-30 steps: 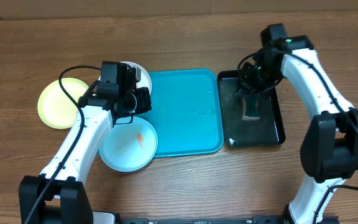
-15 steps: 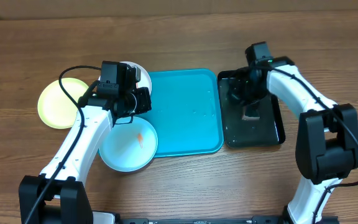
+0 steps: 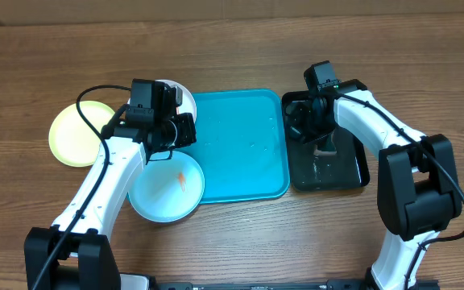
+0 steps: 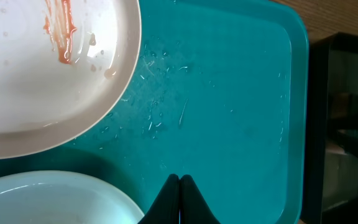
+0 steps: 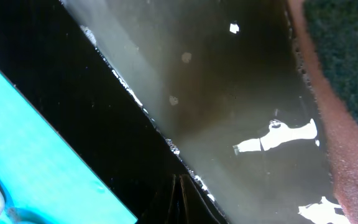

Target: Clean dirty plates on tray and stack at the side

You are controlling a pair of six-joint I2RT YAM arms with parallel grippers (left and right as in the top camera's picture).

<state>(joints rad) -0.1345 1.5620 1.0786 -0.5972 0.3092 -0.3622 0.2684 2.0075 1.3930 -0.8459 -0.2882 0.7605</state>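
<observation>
The turquoise tray [image 3: 244,157] lies mid-table. The white plate [image 3: 186,99], with an orange smear, overlaps its far left corner. The light blue plate [image 3: 161,197], also smeared orange, overlaps its near left edge. The pale yellow-green plate [image 3: 77,135] lies on the table further left. My left gripper [image 3: 184,129] is shut and empty above the tray's left edge. The left wrist view shows its fingers [image 4: 180,185] over the tray [image 4: 229,93], between the white plate [image 4: 36,81] and the blue plate [image 4: 42,199]. My right gripper [image 3: 299,127] is shut and empty over the black tray.
The glossy black tray [image 3: 353,173] stands right of the turquoise one, holding water and a sponge [image 3: 325,150]. The right wrist view shows my fingers [image 5: 180,190] over the black tray's wet floor [image 5: 216,81], the sponge [image 5: 344,118] at right, and the turquoise tray [image 5: 30,155] at left.
My right gripper has moved left across the black tray, away from the sponge and toward the turquoise tray. The left arm and the plates have not moved.
</observation>
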